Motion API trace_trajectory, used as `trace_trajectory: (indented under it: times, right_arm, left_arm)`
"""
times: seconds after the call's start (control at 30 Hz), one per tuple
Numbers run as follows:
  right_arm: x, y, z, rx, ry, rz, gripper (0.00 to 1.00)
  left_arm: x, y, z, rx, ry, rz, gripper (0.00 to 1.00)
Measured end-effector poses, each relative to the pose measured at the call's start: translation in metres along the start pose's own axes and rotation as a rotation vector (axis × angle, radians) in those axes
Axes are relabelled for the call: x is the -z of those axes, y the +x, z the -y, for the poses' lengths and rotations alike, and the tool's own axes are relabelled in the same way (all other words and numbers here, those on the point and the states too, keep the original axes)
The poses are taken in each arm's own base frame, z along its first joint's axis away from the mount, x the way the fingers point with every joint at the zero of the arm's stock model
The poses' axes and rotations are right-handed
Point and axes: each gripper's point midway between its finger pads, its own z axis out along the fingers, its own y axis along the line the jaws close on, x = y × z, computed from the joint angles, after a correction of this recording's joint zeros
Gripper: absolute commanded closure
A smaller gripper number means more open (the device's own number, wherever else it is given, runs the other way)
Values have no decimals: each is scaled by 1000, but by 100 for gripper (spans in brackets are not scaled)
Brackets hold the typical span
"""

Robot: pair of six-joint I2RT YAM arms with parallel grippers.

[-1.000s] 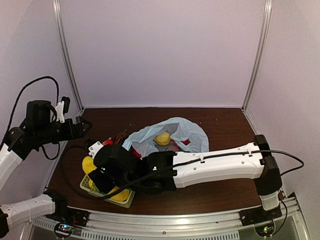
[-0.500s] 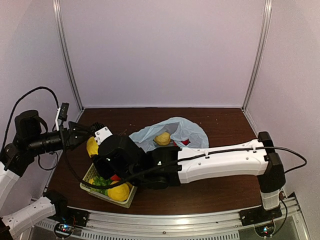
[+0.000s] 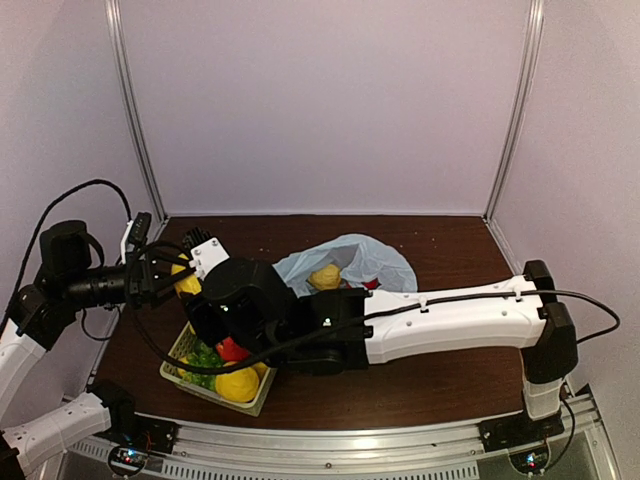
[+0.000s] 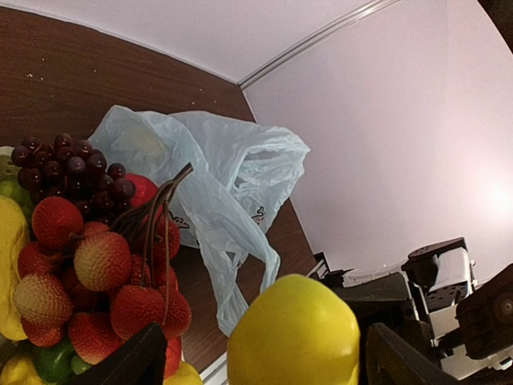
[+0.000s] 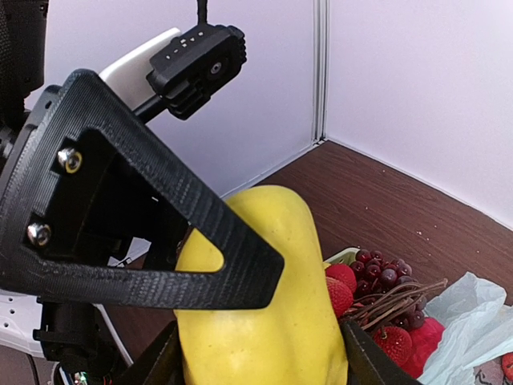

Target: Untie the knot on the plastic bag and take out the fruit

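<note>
Yellow fruit (image 5: 264, 281) gripped by right end effector (image 5: 256, 362).

The right arm (image 3: 450, 322) stretches left along the table's (image 3: 450, 250) near edge, its right gripper (image 5: 256, 353) clamped on a smooth yellow fruit (image 5: 264, 281). The left arm (image 3: 65, 288) reaches in from the left edge, its left gripper (image 4: 260, 353) spread wide around that fruit.

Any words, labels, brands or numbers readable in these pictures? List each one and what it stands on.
Dark print low on the side of the plastic bag, seen in the left wrist view: too small and blurred to read.
No other text, label, brand, number or sign can be read in any of the views.
</note>
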Motion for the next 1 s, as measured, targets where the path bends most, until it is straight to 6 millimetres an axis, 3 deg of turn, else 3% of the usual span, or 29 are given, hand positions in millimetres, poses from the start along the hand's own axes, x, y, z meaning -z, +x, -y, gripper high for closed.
trace_trajectory:
  times: [0.13, 0.27, 0.4, 0.53, 0.67, 0.83, 1.0]
  right_arm:
    - [0, -1, 2, 11, 11, 4, 65]
    - [0, 0, 3, 22, 17, 3, 63]
    - [0, -1, 3, 23, 21, 4, 47]
    - [0, -1, 3, 25, 20, 4, 22]
    - [0, 0, 3, 21, 17, 3, 7]
    - [16, 7, 14, 33, 11, -17, 3]
    - [58, -8, 45, 5, 24, 3, 3]
  left_arm:
    - [0, -1, 6, 5, 33, -1, 44]
    - [-1, -2, 11, 9, 58, -1, 53]
    - [-1, -2, 11, 16, 64, -2, 62]
    - [-1, -2, 11, 18, 64, -1, 67]
    - [-1, -2, 11, 14, 64, 1, 67]
    - [1, -8, 7, -23, 4, 16, 67]
    - [15, -31, 9, -114, -154, 51, 67]
